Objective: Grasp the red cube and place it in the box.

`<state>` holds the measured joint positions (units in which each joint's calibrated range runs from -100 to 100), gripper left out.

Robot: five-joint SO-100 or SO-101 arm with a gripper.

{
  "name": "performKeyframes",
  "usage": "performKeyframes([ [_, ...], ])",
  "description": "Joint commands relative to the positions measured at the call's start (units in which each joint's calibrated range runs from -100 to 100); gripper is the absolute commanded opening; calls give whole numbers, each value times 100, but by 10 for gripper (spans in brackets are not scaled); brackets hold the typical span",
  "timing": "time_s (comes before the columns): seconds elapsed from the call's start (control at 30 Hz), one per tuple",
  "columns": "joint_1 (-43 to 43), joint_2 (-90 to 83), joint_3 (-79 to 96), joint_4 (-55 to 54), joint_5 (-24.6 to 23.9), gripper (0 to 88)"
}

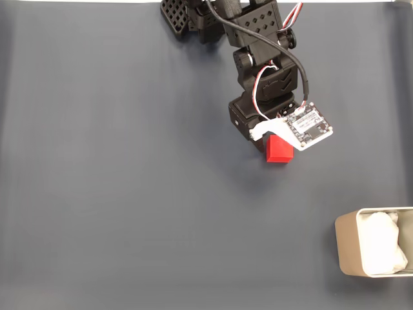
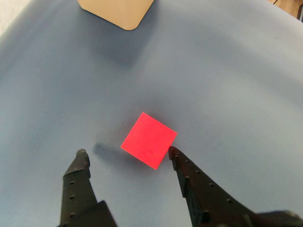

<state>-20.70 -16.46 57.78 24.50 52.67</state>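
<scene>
Surface: a plain blue-grey table cover (image 1: 116, 194); smooth and evenly lit in both views.

Arm: a black arm (image 1: 258, 39) enters from the top edge of the fixed view and reaches down toward the middle of the cover; red, white and black wires run along it; a small white circuit board (image 1: 308, 126) on a white bracket sits at its lower end.

Gripper: in the wrist view the gripper (image 2: 127, 153) has its two black fingers spread wide apart; the left fingertip (image 2: 81, 156) stands clear of the cube; the right fingertip (image 2: 173, 152) sits just at the cube's right corner, contact not certain; nothing is pinched.

Red cube: the red cube (image 2: 149, 140) rests on the cover, turned corner-on to the wrist camera, just ahead of the fingertips and closer to the right one; in the fixed view the cube (image 1: 279, 150) lies partly under the white bracket.

Box: the box (image 1: 345, 248) stands at the lower right of the fixed view, well apart from the cube; a crumpled white cloth lies in part of its inside; in the wrist view its beige corner (image 2: 118, 12) shows at the top edge.
</scene>
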Motion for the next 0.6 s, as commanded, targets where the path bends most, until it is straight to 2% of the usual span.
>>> performKeyframes([
  [0.0,-82,17,-394,-98,-73,385],
  [0.57,-146,199,-604,-155,-63,385],
])
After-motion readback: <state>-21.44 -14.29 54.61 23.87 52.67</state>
